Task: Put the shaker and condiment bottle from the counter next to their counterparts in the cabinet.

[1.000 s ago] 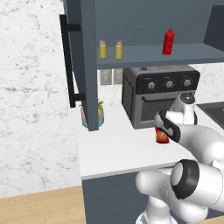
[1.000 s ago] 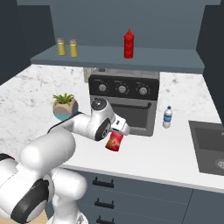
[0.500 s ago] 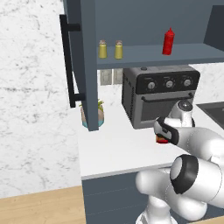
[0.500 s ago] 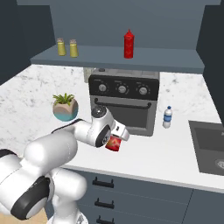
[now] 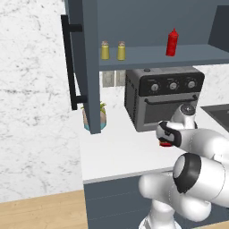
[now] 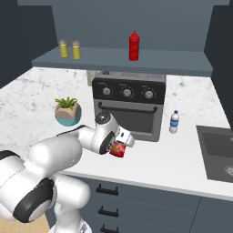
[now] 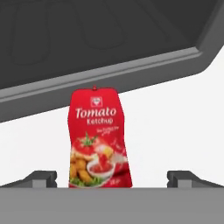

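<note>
The condiment bottle (image 7: pixel 98 140), red with a "Tomato Ketchup" picture label, stands on the white counter (image 5: pixel 120 152) just in front of the toaster oven. My gripper (image 7: pixel 112 176) is open around it, and its two fingertips (image 7: pixel 41 177) sit wide on either side without touching it. From the base the bottle (image 6: pixel 119 150) shows just below the gripper (image 6: pixel 121 144), also seen at the gripper (image 5: pixel 165 136). Two alike yellow-green shakers (image 5: pixel 105 50) (image 5: pixel 121 50) stand side by side on the cabinet shelf (image 6: pixel 123 58). The plain red bottle (image 6: pixel 133 45) stands further right on it.
The black toaster oven (image 6: pixel 129 102) is right behind the bottle. A potted plant (image 6: pixel 68 111) sits to the left, a small water bottle (image 6: pixel 174 122) and a sink (image 6: pixel 218 152) to the right. The open cabinet door (image 5: pixel 82 67) with its black bar handle juts out at the left.
The hand has dipped and turned slightly at the ketchup bottle. The bottle has stayed in place on the counter.
</note>
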